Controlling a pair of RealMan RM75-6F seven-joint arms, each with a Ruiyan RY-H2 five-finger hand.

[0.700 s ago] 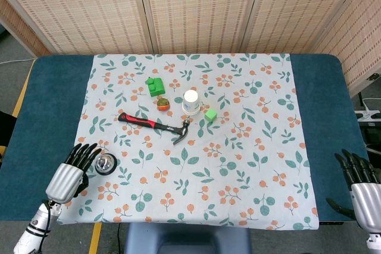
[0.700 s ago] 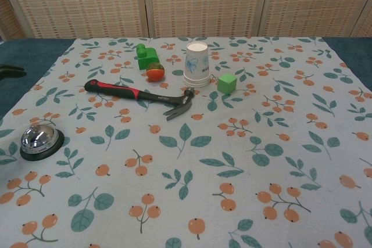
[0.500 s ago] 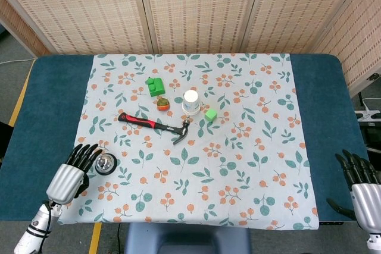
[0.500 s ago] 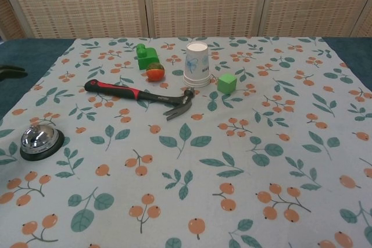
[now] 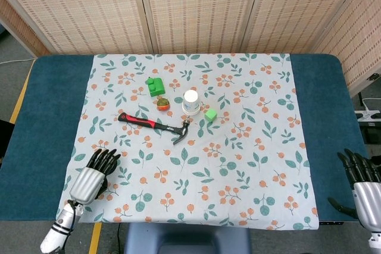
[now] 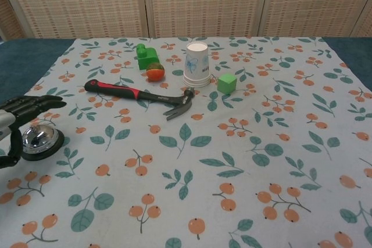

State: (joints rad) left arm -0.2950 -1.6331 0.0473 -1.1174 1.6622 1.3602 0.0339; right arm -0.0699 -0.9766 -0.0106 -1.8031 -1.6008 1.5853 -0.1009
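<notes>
At the lower left of the head view the left hand [image 5: 95,178] hangs over the silver call bell [image 6: 38,140], its dark fingers [image 6: 32,104] spread and gripping nothing; in the chest view they arch just above the bell's dome, and whether they touch it cannot be told. The bell sits on the floral cloth [image 5: 238,165] near its lower left edge, well apart from the cluster in the upper middle: a red-and-black hammer [image 5: 156,125], a white paper cup [image 5: 191,102], a green cube [image 5: 210,114], a green block [image 5: 155,86] and a small orange-red ball [image 5: 163,103]. The right hand [image 5: 363,182] rests at the lower right edge of the surface [image 5: 53,111], fingers apart and empty. The main risk, as I judge it, is a slanted press: the bell lies close to the cloth's edge, so a sideways push could skid it off or bunch the cloth, and fingers landing on the rim rather than the button could tip it.
</notes>
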